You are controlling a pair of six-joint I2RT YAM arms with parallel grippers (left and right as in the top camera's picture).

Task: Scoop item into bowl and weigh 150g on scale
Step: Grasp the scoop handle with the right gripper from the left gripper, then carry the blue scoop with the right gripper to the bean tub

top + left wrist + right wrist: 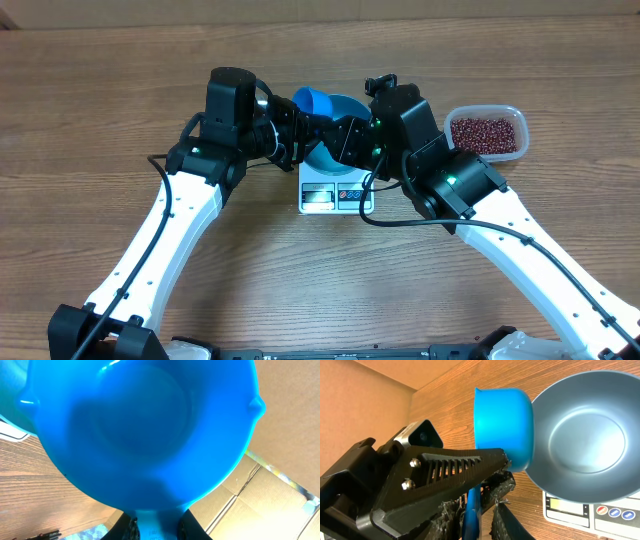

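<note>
I find the left gripper (155, 527) clenched on the scoop (145, 435) handle. The right gripper (477, 525) flanks the same handle, but I cannot tell if it grips. The scoop hangs empty at the rim of the empty bowl (585, 435), which sits on the scale (335, 195) at counter centre. The beans (485, 133) remain by the far right edge. Risk: a premature release drops the scoop and jolts the bowl.

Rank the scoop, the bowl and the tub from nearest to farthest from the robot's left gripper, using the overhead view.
From the left gripper:
1. Scoop, gripped in its fingers.
2. Bowl, just to its right, on the scale.
3. Tub of beans, far to the right, beyond the right arm.
</note>
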